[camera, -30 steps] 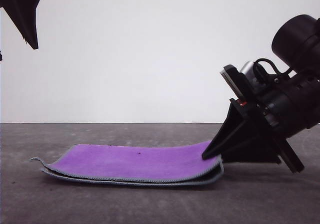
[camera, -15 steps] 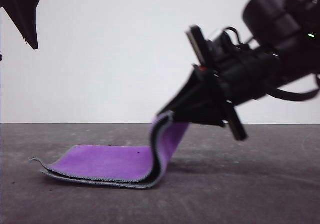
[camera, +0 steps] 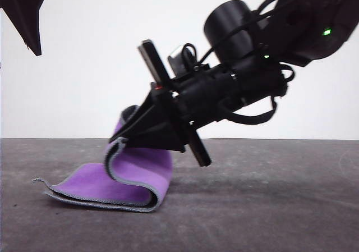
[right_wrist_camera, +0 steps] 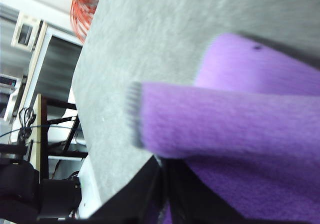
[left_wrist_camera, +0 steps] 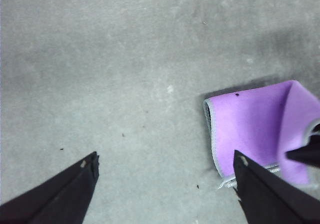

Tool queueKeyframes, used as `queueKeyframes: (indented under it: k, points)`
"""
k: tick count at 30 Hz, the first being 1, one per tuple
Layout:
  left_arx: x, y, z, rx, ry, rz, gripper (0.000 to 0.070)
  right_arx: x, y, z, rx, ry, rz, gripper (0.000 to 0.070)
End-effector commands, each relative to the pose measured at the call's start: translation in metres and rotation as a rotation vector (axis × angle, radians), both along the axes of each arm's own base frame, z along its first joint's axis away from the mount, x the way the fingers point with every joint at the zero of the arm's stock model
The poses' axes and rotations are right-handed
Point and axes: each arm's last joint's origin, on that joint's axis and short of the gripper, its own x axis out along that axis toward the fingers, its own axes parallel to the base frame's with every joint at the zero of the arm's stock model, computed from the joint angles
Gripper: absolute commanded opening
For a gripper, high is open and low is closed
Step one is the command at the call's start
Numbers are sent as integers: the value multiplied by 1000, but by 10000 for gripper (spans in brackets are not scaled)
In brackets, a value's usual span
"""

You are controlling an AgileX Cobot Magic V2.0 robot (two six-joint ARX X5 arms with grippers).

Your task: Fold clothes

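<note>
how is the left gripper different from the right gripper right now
The left gripper is open and holds nothing; the right gripper is shut on the cloth. The left gripper hangs high above the table, away from the cloth; the right gripper is low, lifting the cloth's right end over toward the left. Both have black, tapered fingers.

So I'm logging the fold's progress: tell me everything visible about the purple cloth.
The cloth is soft, fleecy, bright purple, with light grey stitched edging. It lies already doubled on the grey table. The right gripper is shut on its right end, lifted and carried leftward over the rest, forming a standing loop. The left gripper hangs open above, not touching.
</note>
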Motion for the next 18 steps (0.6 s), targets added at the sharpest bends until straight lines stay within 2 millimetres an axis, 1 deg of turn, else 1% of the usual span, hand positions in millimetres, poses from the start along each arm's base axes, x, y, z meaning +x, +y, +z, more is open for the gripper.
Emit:
queueKeyframes:
  k: [1,7,18]
  points:
    - [3,0,1,3,-2,2,517,2,10,-3,4,6,15,0]
    - [3,0,1,3,-2,2,517,5,21,-9,-9,1,11,0]
    - [3,0,1,3,-5,2,517,13,28,-11,-15,-11,-9,0]
